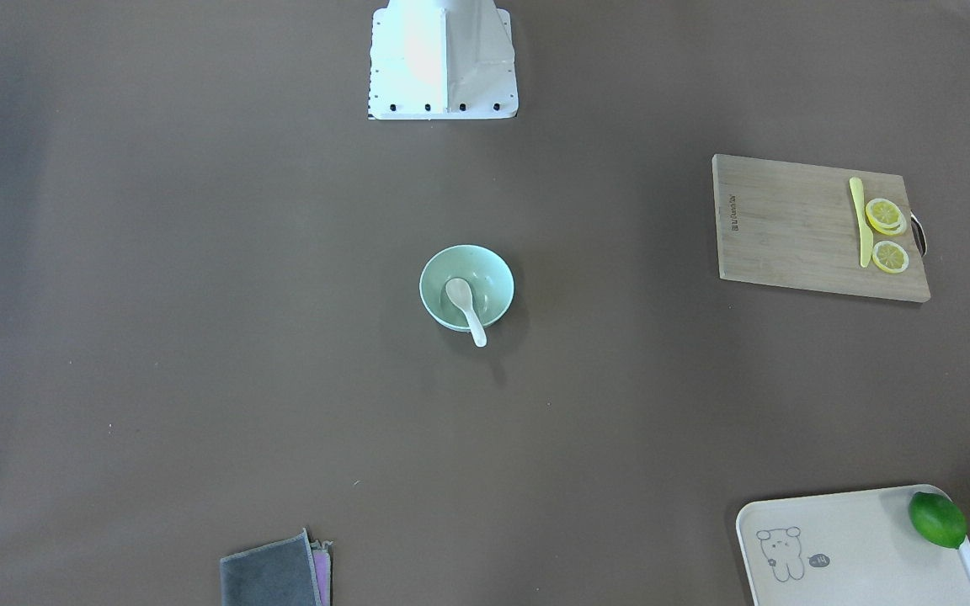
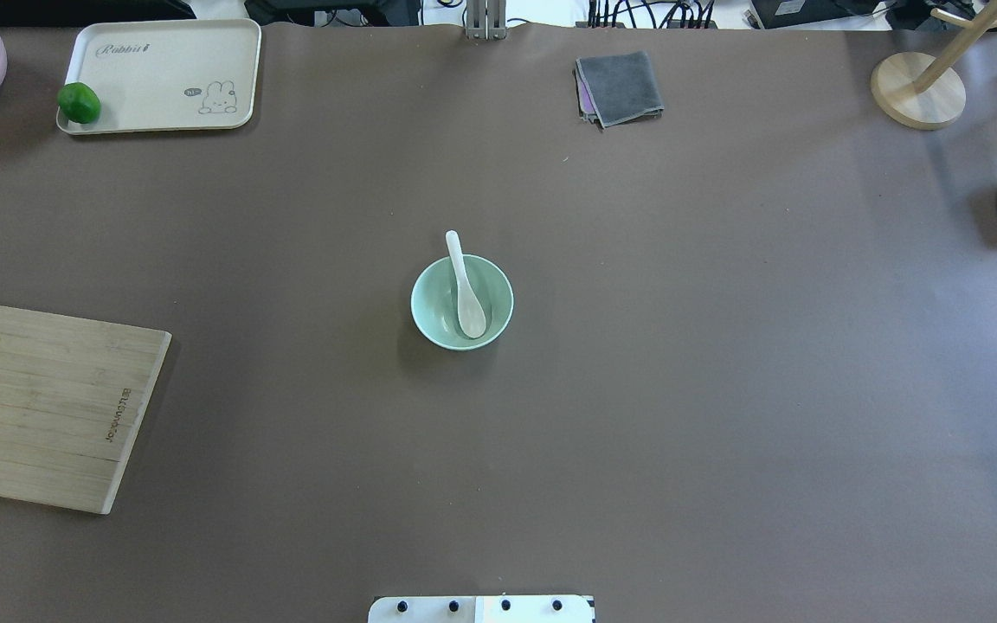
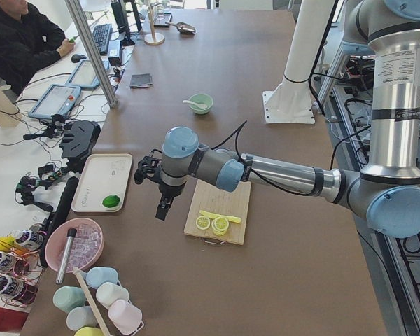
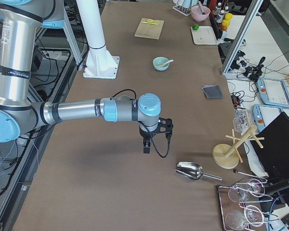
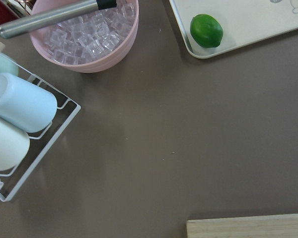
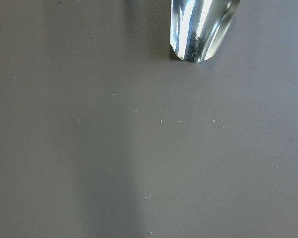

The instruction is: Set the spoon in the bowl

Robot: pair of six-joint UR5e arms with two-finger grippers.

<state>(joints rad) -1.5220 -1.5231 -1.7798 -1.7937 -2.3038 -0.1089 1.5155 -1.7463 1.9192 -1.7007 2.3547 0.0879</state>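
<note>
**Brown tabletop (image 2: 723,389), seen from above and from both ends.** My left arm (image 3: 280,173) reaches out high over the tabletop's left end, and my right arm (image 4: 77,111) does the same at the right end. A wooden cutting board (image 2: 48,407) and a cream tray (image 2: 161,52) lie at the left end.

The mint-green bowl (image 2: 429,298) stands upright at the tabletop's middle, well apart from both arms.

My left pincer (image 3: 162,210) points down between tray and board. My right pincer (image 4: 146,148) points down near a metal scoop (image 4: 189,170). Only the end views show them, but both are wide open and hold nothing.

The white spoon (image 2: 468,303) lies in the bowl, scoop at the bottom. Its handle leans on the far rim and juts past it. A lime (image 2: 79,102) sits at the tray's corner.
</note>
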